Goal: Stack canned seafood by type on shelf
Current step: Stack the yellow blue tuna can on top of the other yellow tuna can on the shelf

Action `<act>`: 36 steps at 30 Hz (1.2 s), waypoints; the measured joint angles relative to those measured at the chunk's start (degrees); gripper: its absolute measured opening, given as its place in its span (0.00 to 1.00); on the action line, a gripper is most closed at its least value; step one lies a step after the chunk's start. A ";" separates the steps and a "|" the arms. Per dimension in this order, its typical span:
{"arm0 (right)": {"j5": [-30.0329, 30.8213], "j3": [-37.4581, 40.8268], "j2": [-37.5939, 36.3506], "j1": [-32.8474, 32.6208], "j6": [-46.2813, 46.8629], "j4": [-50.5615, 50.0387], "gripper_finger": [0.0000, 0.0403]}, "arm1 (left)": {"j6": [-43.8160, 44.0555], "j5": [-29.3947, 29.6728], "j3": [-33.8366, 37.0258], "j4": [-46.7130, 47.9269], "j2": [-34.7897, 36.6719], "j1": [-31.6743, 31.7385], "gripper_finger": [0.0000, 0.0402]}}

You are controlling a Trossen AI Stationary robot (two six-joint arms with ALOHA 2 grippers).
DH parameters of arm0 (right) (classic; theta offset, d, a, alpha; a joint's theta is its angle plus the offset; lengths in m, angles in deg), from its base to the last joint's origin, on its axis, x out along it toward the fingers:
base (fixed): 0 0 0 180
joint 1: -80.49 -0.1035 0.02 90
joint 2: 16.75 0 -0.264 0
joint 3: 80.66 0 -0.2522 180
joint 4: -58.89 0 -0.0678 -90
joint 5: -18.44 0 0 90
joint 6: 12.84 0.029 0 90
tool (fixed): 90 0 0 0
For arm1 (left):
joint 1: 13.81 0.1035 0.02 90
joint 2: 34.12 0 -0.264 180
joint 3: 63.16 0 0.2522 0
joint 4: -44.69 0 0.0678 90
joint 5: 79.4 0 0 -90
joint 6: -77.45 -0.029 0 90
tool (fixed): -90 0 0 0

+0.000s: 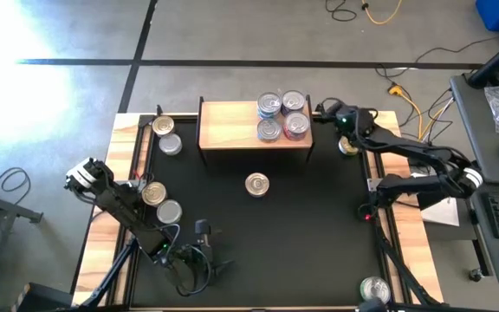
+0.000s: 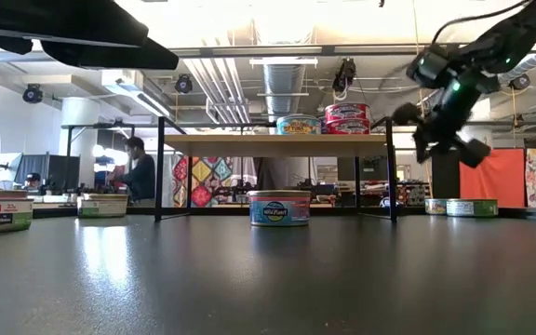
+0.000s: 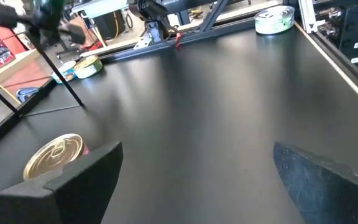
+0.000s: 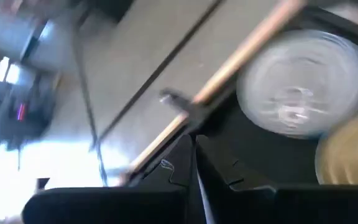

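Cans crowd the right half of the shelf [image 1: 232, 126]: four tins [image 1: 282, 116] sit in a tight cluster on its light-wood top, two with silver lids on the left and two with red labels on the right; the low view shows one blue-labelled tin [image 2: 298, 124] and red ones [image 2: 346, 117] up there. Under and just in front of the shelf, a gold-lidded can [image 1: 256, 184] with a blue label stands alone on the black table [image 1: 267, 251]. Two more tins [image 1: 166, 136] lie at the table's back-left corner, beside the shelf's left end; another two [image 1: 160, 202] sit near the left edge, close to the left arm; two cans rest by the right edge below the right arm, and a green-labelled one [image 1: 374, 289] sits at the front-right corner.

Right gripper [image 1: 323, 109] hangs in the air just off the shelf's right end, fingers pressed together and holding nothing. Left gripper [image 1: 204, 232] waits low over the front-left of the table, fingers [image 3: 73, 180] spread wide apart and empty.
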 joint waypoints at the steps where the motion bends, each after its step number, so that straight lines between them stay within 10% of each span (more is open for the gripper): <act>1: 0.84 0.01 1.28 -0.01 3.45 0.14 0.03 | -0.53 0.00 0.00 0.00 0.00 0.07 0.99; 23: 5.50 -12.85 25.31 8.33 19.60 -13.68 0.03 | 0.07 0.09 0.00 4.92 0.02 0.63 0.99; 36: 4.83 -15.05 26.50 6.31 24.80 -25.83 0.03 | 7.07 3.04 0.00 12.35 0.07 0.63 0.99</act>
